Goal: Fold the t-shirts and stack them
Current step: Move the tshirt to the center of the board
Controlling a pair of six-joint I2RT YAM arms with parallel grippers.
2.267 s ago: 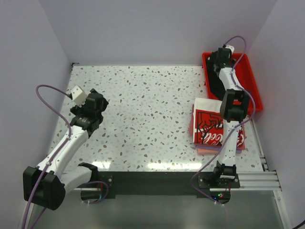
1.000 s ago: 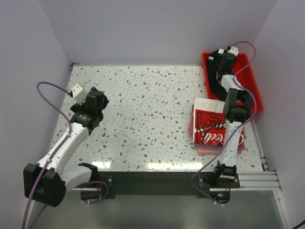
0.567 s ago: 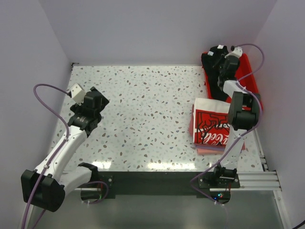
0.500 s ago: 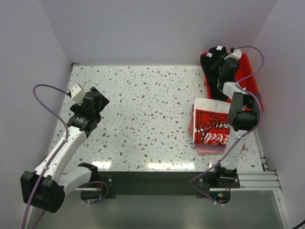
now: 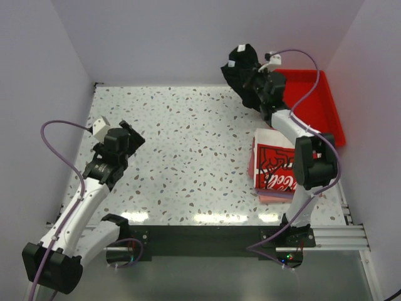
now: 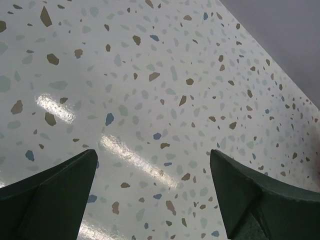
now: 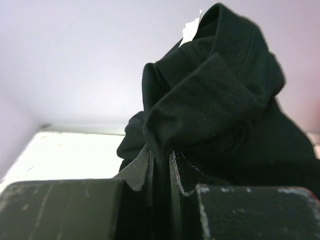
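Bulging beyond the tightly pinching right pincer (image 7: 161,171) — black t-shirt (image 7: 220,100); left pincer (image 6: 155,185) spread.

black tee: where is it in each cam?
Top external: black t-shirt bunched, upper right of centre, held up by the right end effector.
Left wrist: not in it; only speckled table.
Right wrist: fills centre and right, clamped at bottom centre.
Shared landmark: right end effector, in top external and right wrist.

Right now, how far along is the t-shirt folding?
Done: white graphic t-shirt lies folded on a pinkish t-shirt at the table's right side. In hand: right jaws shut on the black t-shirt, held bunched in the air. Remaining: spread, fold, stack it; left jaws open over bare table.
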